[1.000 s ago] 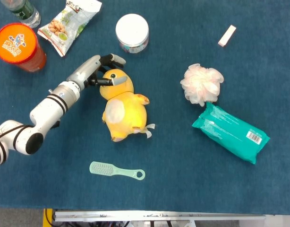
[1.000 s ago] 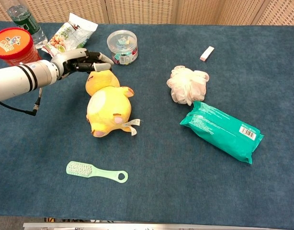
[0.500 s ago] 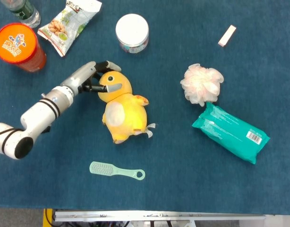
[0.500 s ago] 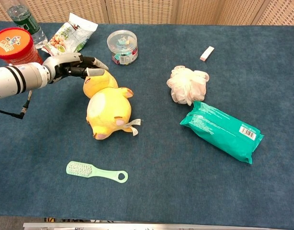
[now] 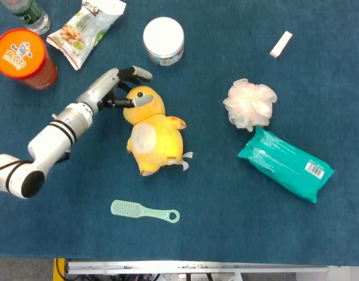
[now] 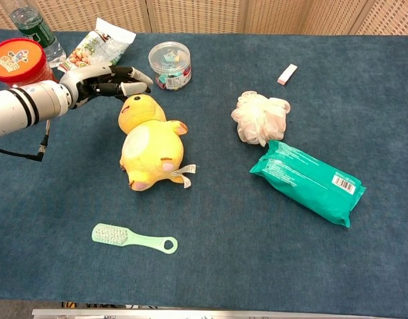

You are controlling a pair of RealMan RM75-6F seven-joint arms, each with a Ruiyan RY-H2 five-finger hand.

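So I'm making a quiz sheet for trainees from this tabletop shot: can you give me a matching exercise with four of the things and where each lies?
Things:
1. plush duck
2. green brush
3. teal wipes pack
4. orange-lidded can

Places:
A. far left corner, beside the bottle
B. just below the pink bath pouf
C. at the left hand's fingertips
D. near edge, below the duck

Pairs: 1-C, 2-D, 3-B, 4-A

Bright even light, sharp, soft shadows
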